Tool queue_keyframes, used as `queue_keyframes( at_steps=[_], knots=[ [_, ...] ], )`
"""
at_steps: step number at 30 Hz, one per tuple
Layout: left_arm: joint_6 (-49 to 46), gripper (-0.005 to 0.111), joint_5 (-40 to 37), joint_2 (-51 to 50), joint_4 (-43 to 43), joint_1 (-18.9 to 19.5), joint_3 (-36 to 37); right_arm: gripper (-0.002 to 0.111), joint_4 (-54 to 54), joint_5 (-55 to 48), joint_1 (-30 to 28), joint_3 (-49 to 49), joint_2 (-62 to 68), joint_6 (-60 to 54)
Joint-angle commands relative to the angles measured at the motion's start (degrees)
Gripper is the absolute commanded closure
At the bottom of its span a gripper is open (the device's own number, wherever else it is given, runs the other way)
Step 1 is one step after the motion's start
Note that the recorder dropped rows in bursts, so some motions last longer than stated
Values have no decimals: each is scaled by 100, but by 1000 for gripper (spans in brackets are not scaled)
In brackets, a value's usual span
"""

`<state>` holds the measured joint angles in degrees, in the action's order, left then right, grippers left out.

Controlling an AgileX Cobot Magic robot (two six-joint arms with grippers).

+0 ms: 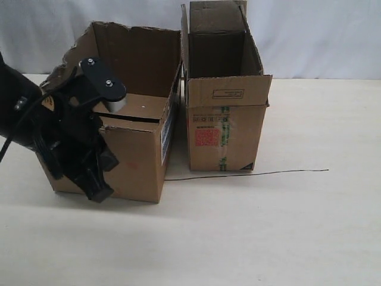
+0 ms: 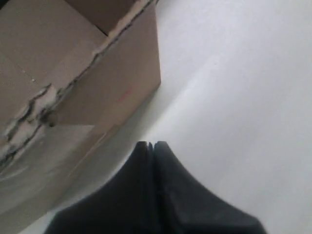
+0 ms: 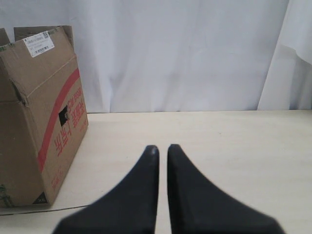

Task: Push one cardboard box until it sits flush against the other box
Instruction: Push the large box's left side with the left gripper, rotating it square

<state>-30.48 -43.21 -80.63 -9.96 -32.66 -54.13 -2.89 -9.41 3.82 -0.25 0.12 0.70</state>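
With the left gripper clenched empty in front of it, the wide torn-edged brown cardboard box is probably best shoved low and square so the small gap to the narrower red-printed brown box gets closed evenly.

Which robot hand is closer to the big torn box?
Left. The left gripper is right at the front of the torn cardboard box. The right gripper hovers over bare table, out past the far side of the other box.
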Motion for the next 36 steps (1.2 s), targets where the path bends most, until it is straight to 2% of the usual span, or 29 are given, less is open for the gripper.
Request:
queue_keyframes(
  at_steps=[1,11,21,27,30,33,36],
  knots=[
    [63,107,1089,-113,-17,-40,-24,103,-57,11,-35,25,-12,8],
    [67,107,2331,-118,-17,-40,-32,103,-57,11,-35,25,-12,8],
    [67,107,2470,-118,13,-40,-32,103,-57,11,-35,25,-12,8],
    [49,107,1667,308,33,-40,-597,103,-57,11,-35,25,-12,8],
    [144,107,611,459,-10,-40,-1135,103,-57,11,-35,25,-12,8],
    [247,107,-810,391,6,-40,-1632,103,-57,11,-35,25,-12,8],
    [247,107,-1510,287,-44,-40,-1766,103,-57,11,-35,25,-12,8]
  ],
)
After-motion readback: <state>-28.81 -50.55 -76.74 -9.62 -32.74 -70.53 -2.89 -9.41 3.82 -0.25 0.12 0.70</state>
